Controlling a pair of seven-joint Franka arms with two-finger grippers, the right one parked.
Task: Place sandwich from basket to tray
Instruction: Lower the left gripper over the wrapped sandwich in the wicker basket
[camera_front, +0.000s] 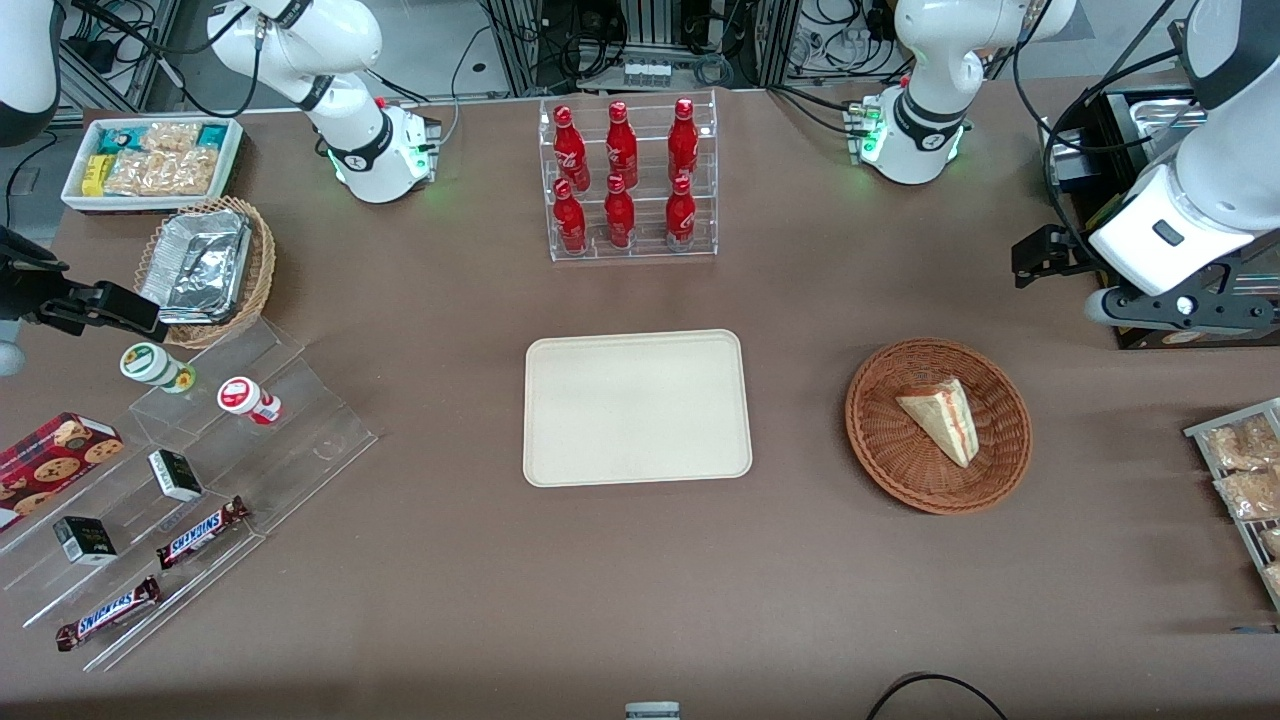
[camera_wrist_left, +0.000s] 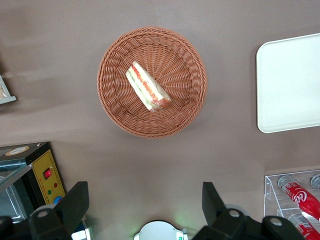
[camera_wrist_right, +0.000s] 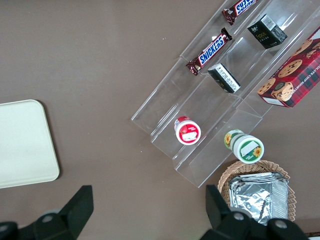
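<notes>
The sandwich (camera_front: 942, 416) (camera_wrist_left: 147, 88), a pale bread wedge with red and green filling on its cut edge, lies in the round reddish-brown wicker basket (camera_front: 880, 440) (camera_wrist_left: 117, 107). The cream rectangular tray (camera_front: 637, 407) (camera_wrist_left: 290, 85) sits bare at the table's middle, beside the basket toward the parked arm's end. My left gripper (camera_front: 1035, 257) (camera_wrist_left: 145, 200) hangs open and holding nothing, well above the table. It is farther from the front camera than the basket and apart from it.
A clear rack of red bottles (camera_front: 628, 180) (camera_wrist_left: 300, 192) stands farther from the front camera than the tray. A wire tray of snack bags (camera_front: 1245, 480) lies at the working arm's end. A black box (camera_wrist_left: 37, 172) with a yellow panel sits near the gripper.
</notes>
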